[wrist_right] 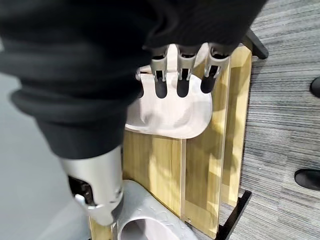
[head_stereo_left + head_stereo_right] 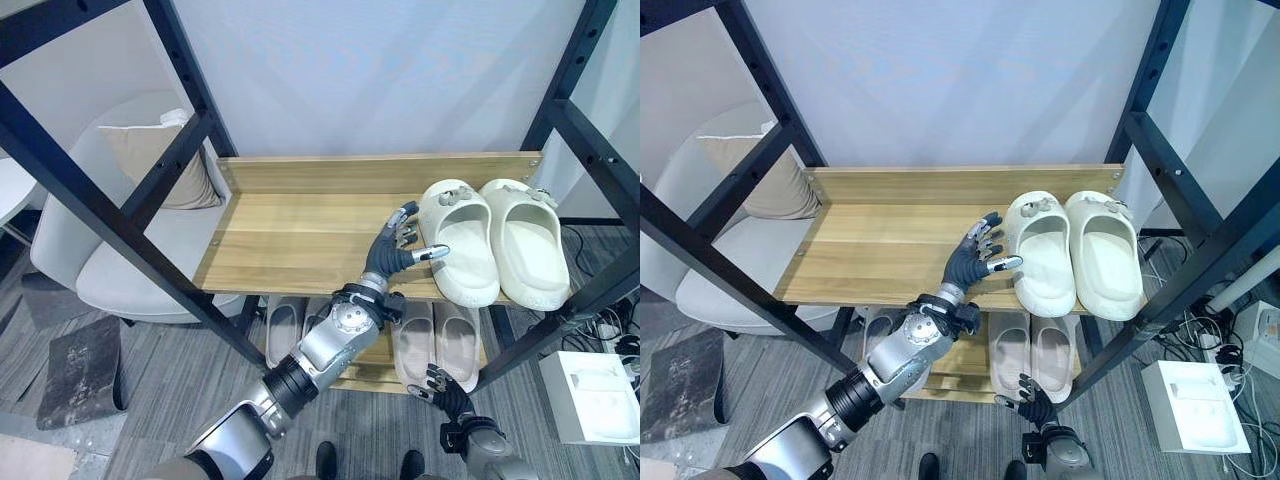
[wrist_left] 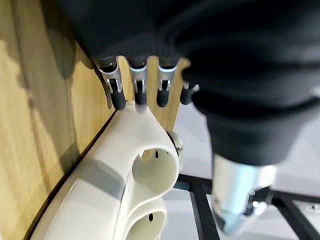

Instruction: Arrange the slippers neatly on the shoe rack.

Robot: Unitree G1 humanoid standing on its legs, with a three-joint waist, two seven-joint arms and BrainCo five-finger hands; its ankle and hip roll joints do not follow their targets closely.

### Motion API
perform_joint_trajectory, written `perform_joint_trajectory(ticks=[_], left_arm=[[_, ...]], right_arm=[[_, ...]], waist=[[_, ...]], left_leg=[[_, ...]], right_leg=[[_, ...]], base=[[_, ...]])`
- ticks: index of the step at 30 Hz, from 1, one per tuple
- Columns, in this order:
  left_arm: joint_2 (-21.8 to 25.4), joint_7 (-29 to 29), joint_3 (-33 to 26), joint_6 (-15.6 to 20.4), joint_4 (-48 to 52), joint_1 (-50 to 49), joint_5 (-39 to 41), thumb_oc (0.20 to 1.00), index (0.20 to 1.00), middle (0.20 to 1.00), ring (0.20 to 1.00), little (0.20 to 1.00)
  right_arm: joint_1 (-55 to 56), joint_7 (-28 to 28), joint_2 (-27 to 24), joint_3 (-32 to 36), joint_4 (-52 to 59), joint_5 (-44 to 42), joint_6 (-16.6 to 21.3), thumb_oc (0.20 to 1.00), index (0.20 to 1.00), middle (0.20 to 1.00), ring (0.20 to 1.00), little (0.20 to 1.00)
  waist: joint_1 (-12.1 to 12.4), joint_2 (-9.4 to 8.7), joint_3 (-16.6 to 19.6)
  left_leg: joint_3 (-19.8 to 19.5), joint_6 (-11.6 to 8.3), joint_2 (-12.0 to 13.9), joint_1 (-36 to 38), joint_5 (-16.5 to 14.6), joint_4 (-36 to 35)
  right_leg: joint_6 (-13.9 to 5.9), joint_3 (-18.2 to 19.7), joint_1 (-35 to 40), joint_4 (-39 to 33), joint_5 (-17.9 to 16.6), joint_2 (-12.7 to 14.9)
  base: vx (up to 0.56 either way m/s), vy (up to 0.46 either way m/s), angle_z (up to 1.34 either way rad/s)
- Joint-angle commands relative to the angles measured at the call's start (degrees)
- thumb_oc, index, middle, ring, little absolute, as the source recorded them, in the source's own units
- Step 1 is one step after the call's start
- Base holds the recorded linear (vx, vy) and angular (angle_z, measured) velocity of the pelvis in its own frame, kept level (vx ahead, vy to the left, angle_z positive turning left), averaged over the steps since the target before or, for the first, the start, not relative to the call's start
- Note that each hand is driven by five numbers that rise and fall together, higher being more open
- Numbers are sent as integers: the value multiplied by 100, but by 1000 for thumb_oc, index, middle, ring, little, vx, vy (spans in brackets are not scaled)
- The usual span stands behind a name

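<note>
On the upper shelf of the rack, a cream slipper pair is set side by side at the right end. The left hand is held just beside the nearer slipper, fingers relaxed, thumb held above it, nothing grasped. Below, near the front of the lower shelf with its pinkish slippers, the right hand is seen loosely uncurled and empty.

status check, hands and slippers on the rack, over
Left hand open, fingers beside cream slippers on top shelf. Right hand open, low by lower-shelf slippers. Nothing in the way.
</note>
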State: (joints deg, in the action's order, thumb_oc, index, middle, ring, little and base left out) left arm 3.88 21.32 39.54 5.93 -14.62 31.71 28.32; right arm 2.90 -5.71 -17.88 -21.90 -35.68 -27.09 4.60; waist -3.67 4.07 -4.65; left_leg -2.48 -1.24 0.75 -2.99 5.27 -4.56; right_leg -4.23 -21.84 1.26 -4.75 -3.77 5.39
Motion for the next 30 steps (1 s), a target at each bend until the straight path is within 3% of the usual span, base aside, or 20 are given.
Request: perform_joint_trajectory(ticks=[1,10,13,14,20,27,30], left_arm=[[-55,129,-691,293,-642,669,-155,1000,1000,1000,1000,1000],[365,217,-1428,510,-146,690,200,1000,1000,1000,1000,1000],[613,80,-1671,719,850,800,515,1000,1000,1000,1000,1000],[820,-191,-1741,809,1695,742,695,1000,1000,1000,1000,1000],[1434,-1434,-1467,827,3412,192,1060,1000,1000,1000,1000,1000],[1637,-2043,-1172,721,4158,19,1273,1000,1000,1000,1000,1000],[1798,-2482,-826,489,4356,-125,1390,1000,1000,1000,1000,1000]], right_arm=[[-185,56,74,67,37,89,221,1000,1000,1000,1000,1000],[-164,223,74,123,71,276,136,1000,1000,1000,1000,1000],[-123,306,56,218,23,368,98,1000,1000,1000,1000,1000],[-80,358,30,310,23,389,79,1000,1000,1000,1000,1000],[10,609,39,368,-35,423,35,1000,1000,1000,1000,1000],[5,773,97,302,-95,448,-6,1000,1000,1000,1000,1000],[-7,880,78,251,-84,459,-20,1000,1000,1000,1000,1000]], waist=[[48,-236,-144],[174,-261,-68],[262,-268,-27],[310,-271,-20],[413,-300,-23],[495,-305,-10],[520,-291,-22]], left_leg=[[-61,-142,-145,351,-431,-44],[-163,-177,-159,333,-412,-44],[-215,-190,-169,318,-418,-44],[-254,-198,-171,316,-423,-44],[-288,-206,-167,331,-452,-44],[-319,-203,-167,328,-451,-44],[-340,-194,-168,337,-448,-44]], right_leg=[[-348,-101,202,-25,330,144],[-360,-258,245,-25,313,170],[-370,-337,267,-25,313,176],[-374,-368,279,-25,311,180],[-369,-372,292,-25,324,186],[-357,-395,300,-25,340,174],[-352,-411,319,-25,349,178]], base=[[-3,3,5],[-4,6,8],[2,2,11],[-4,5,6],[-6,6,11],[0,0,0],[0,0,0]])
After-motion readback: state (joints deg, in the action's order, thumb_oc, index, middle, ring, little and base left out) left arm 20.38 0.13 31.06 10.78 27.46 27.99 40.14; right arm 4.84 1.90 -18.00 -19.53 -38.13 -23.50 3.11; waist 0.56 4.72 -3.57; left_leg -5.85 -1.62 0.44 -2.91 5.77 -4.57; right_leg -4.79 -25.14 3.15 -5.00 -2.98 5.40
